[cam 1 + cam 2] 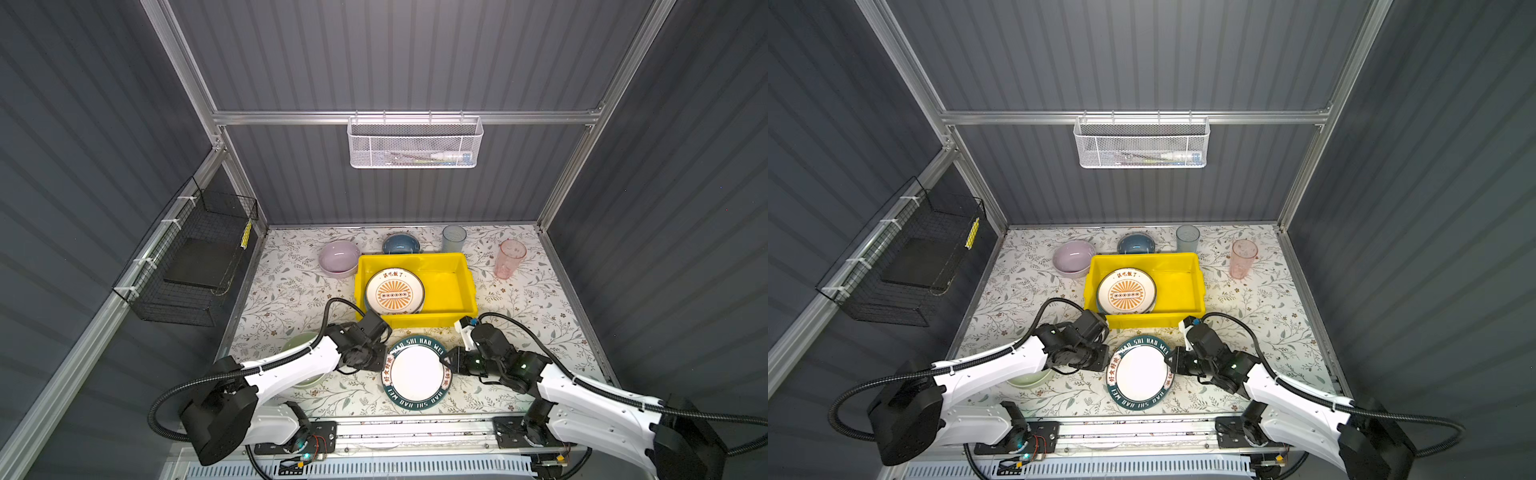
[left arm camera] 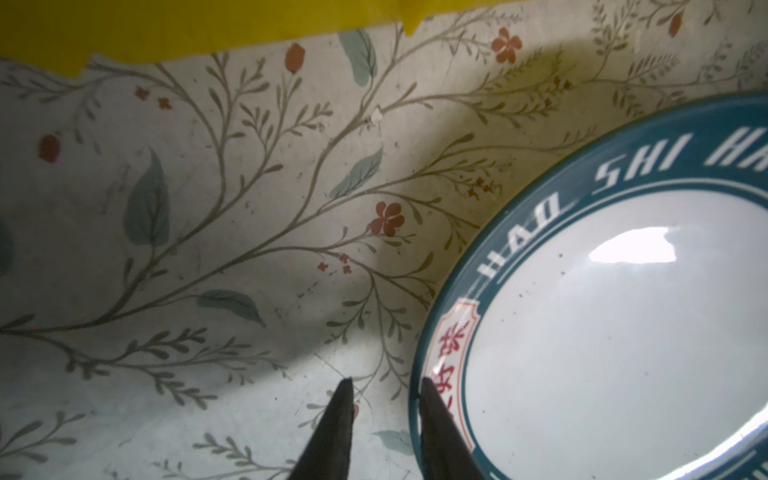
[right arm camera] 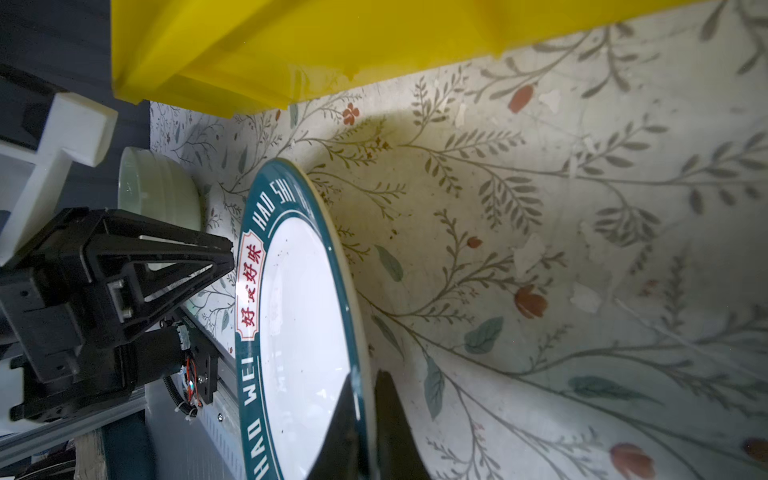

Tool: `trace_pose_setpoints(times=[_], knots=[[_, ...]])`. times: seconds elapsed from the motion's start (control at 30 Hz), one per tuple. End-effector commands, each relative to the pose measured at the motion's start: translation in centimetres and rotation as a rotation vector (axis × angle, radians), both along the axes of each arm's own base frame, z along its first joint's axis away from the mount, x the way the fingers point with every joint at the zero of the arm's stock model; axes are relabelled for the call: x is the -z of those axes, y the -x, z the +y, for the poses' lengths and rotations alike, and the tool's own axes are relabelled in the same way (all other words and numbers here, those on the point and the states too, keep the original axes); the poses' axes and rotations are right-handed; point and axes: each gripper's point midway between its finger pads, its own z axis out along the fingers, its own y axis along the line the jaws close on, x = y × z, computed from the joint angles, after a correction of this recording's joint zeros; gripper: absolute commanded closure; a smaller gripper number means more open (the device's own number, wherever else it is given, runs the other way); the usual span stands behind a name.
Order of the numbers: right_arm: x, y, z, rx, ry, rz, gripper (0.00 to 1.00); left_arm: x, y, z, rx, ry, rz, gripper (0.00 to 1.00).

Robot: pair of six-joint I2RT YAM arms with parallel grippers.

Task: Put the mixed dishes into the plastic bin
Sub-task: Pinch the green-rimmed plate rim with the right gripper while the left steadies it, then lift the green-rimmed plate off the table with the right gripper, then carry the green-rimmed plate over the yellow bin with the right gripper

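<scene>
A white plate with a dark teal lettered rim (image 1: 415,372) (image 1: 1140,374) lies at the table's front. My right gripper (image 1: 448,362) (image 3: 365,374) is shut on its right rim. At its left rim my left gripper (image 1: 385,362) (image 2: 385,380) stands a little open, one finger (image 2: 432,415) over the rim, the other over the cloth. Just behind the plate, the yellow plastic bin (image 1: 457,266) (image 1: 1187,266) holds a sunburst plate (image 1: 395,291) stacked on another dish. A lilac bowl (image 1: 338,257), blue bowl (image 1: 401,244), blue tumbler (image 1: 454,239) and pink tumbler (image 1: 510,257) stand around the bin.
A pale green bowl (image 1: 299,345) (image 3: 158,187) sits at the front left, partly under my left arm. A black wire basket (image 1: 195,257) hangs on the left wall and a white mesh basket (image 1: 415,143) on the back wall. A metal rail (image 1: 415,432) runs along the table's front edge.
</scene>
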Motion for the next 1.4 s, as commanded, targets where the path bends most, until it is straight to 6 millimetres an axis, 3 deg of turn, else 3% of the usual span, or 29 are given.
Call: trace_pose_setpoints(times=[0.0,0.23,0.47,0.7,0.83,0.97,1.23,1.37], knots=[[-2.2,-0.1,-0.7,-0.014,0.036,-0.058,1.0,-2.5,-0.9,1.1,0.012,-0.067,-0.061,0.61],[-6.5,0.0,-3.2,-0.002,0.128,-0.147,1.0,-7.0,-3.8,2.2,-0.012,-0.037,-0.124,0.47],[-12.8,-2.1,-4.8,0.072,0.171,-0.282,1.0,-10.1,-8.1,4.7,-0.07,-0.012,-0.185,0.46],[-17.7,-6.7,-4.8,0.149,0.148,-0.377,1.0,-9.4,-12.3,6.8,-0.118,-0.009,-0.193,0.56],[-20.2,-9.7,-3.8,0.151,0.095,-0.419,1.0,-9.0,-13.5,7.1,-0.125,0.032,-0.184,0.59],[-21.4,-12.7,-2.5,0.126,0.096,-0.433,1.0,-8.8,-13.9,6.9,-0.101,0.029,-0.186,0.6],[-18.5,-19.2,1.1,0.064,0.065,-0.381,1.0,-7.7,-14.4,6.4,-0.065,0.038,-0.154,0.66],[-16.5,-21.5,2.9,0.031,0.055,-0.341,1.0,-6.6,-14.5,6.6,-0.075,0.023,-0.116,0.69]])
